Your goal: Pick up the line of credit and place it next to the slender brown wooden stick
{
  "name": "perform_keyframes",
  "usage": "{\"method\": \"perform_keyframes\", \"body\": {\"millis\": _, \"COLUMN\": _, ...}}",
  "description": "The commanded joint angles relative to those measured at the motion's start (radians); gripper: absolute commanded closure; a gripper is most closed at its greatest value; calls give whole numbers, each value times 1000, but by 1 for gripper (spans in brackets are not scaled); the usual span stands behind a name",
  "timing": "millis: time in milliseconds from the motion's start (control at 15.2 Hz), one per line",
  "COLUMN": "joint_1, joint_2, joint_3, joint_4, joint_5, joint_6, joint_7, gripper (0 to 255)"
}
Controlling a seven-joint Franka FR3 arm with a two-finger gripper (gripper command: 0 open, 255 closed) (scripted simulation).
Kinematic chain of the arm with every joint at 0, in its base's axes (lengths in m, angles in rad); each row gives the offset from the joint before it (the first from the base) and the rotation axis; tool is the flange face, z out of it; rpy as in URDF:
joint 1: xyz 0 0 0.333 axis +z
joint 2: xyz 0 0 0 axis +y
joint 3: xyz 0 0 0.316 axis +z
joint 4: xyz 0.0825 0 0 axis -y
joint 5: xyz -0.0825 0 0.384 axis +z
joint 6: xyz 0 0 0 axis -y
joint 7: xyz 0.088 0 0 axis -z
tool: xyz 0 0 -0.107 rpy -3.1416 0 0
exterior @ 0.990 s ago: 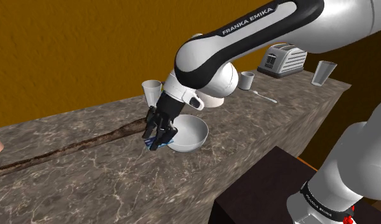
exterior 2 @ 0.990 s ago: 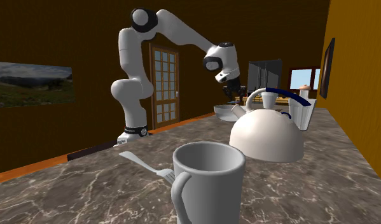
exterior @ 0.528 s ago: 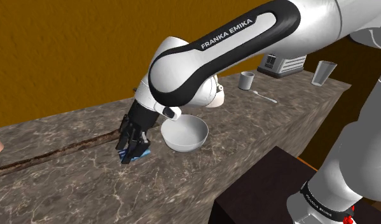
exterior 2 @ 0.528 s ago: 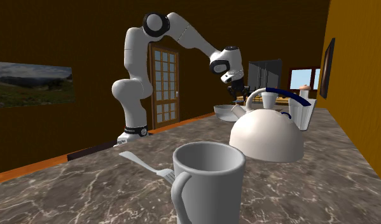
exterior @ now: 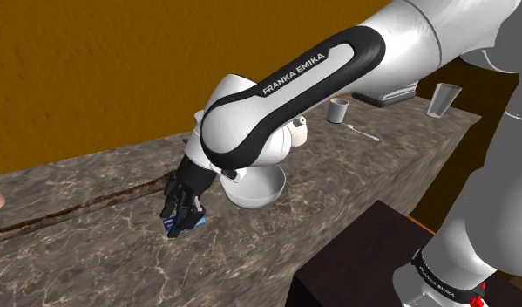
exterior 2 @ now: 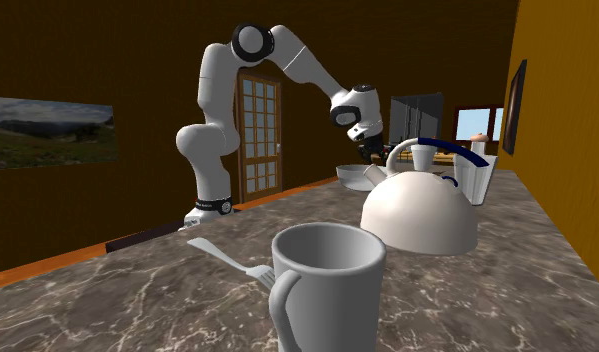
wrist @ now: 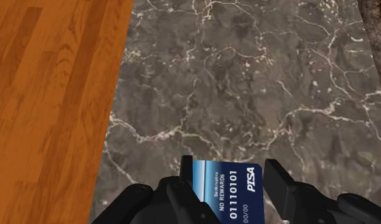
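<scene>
Blue credit card [wrist: 227, 194] is pinched by the pincer [wrist: 230, 173] above the marble counter [wrist: 246, 83].

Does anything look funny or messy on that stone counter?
Nothing is spilled or broken. The long brown stick lying across the grey marbled counter looks out of place beside the white bowl; the black jaws clasp a blue bank card.

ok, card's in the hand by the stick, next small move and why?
Probably lower straight down. The black hand is shut on the blue credit card, seemingly just above the grey marble counter, close beside the long thin brown stick.
</scene>
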Motion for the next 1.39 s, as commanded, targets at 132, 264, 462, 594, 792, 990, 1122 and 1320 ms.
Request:
{"method": "perform_keyframes", "body": {"millis": 132, "joint_1": 3, "joint_2": 40, "joint_3": 5, "joint_4": -13, "joint_5": 14, "joint_6": 49, "joint_7": -30, "gripper": 255}}
{"method": "perform_keyframes", "body": {"millis": 264, "joint_1": 5, "joint_2": 64, "joint_3": 8, "joint_4": -17, "joint_5": 20, "joint_6": 75, "joint_7": -46, "gripper": 255}}
{"method": "perform_keyframes", "body": {"millis": 462, "joint_1": 5, "joint_2": 64, "joint_3": 8, "joint_4": -17, "joint_5": 21, "joint_6": 75, "joint_7": -46, "gripper": 255}}
{"method": "perform_keyframes", "body": {"millis": 594, "joint_1": 5, "joint_2": 64, "joint_3": 8, "joint_4": -17, "joint_5": 21, "joint_6": 75, "joint_7": -46, "gripper": 255}}
{"method": "perform_keyframes", "body": {"millis": 792, "joint_1": 5, "joint_2": 64, "joint_3": 8, "joint_4": -17, "joint_5": 20, "joint_6": 75, "joint_7": -46, "gripper": 0}}
{"method": "perform_keyframes", "body": {"millis": 990, "joint_1": 5, "joint_2": 64, "joint_3": 8, "joint_4": -17, "joint_5": 20, "joint_6": 75, "joint_7": -46, "gripper": 0}}
{"method": "perform_keyframes", "body": {"millis": 1122, "joint_1": 5, "joint_2": 64, "joint_3": 8, "joint_4": -17, "joint_5": 20, "joint_6": 75, "joint_7": -46, "gripper": 0}}
{"method": "perform_keyframes", "body": {"millis": 1320, "joint_1": -43, "joint_2": -49, "joint_3": 15, "joint_4": -51, "joint_5": 62, "joint_6": -15, "joint_7": -68, "gripper": 0}}
